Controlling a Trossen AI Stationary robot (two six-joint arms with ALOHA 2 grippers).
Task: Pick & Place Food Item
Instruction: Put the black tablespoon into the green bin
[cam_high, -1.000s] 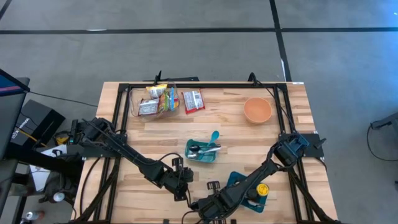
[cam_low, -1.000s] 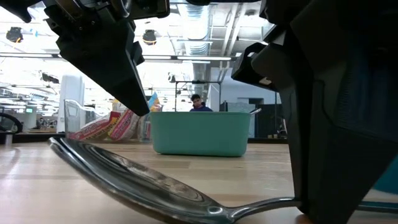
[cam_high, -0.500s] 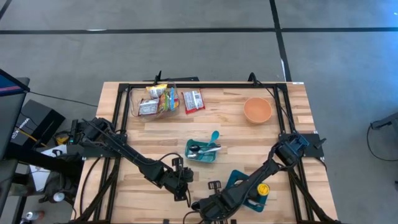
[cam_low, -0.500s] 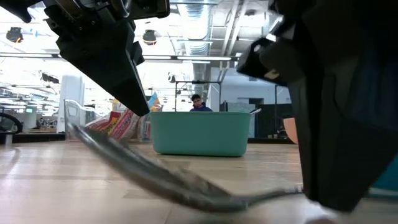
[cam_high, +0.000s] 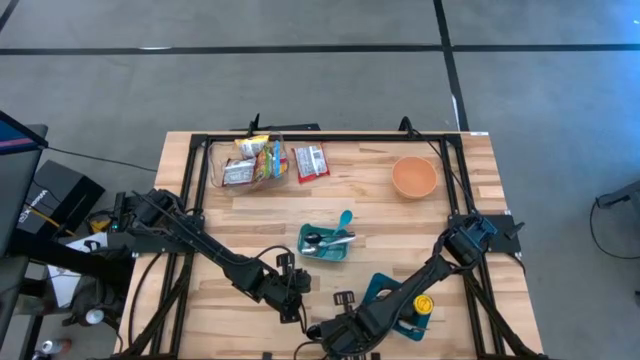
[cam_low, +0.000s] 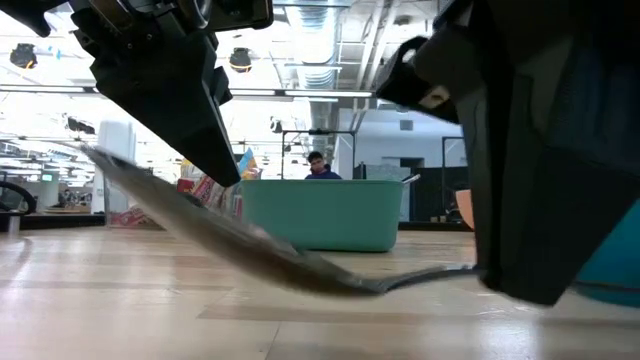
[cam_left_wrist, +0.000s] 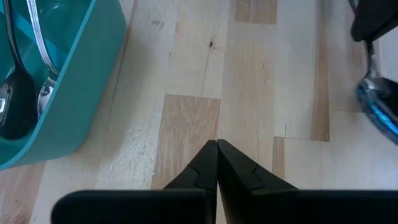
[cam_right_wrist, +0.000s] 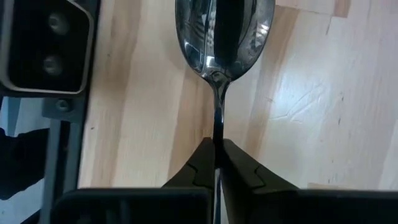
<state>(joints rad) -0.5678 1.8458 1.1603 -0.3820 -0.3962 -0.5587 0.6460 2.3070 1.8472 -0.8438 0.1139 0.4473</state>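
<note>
My right gripper (cam_right_wrist: 215, 157) is shut on a metal spoon (cam_low: 230, 235) near the table's front edge, and appears in the high view too (cam_high: 328, 338). The spoon's bowl (cam_right_wrist: 224, 31) points away from the fingers. My left gripper (cam_left_wrist: 216, 149) is shut on nothing and hangs above bare wood just left of it (cam_high: 296, 308). Food packets (cam_high: 252, 162) lie in a clear container at the far left, with a red packet (cam_high: 311, 163) flat on the table beside it. A teal bin (cam_high: 327, 243) mid-table holds utensils. My right gripper pinches the spoon's thin handle (cam_right_wrist: 217, 127) between its two fingers, a short way behind the bowl. The fingers slant steeply down and stand across the handle. In the low view the spoon slants, its bowl tip (cam_low: 100, 158) raised above the table.
An orange bowl (cam_high: 414, 177) stands at the far right. A teal object with a yellow piece (cam_high: 423, 303) lies under my right arm near the front edge. A black frame (cam_high: 320, 137) runs around the table. Bare wood lies between the bin and the packets.
The spoon, which lay with its bowl on the table, has tipped up in my right gripper's hold. Its bowl end has risen while the handle end has stayed at the fingers. My right gripper has risen slightly.
</note>
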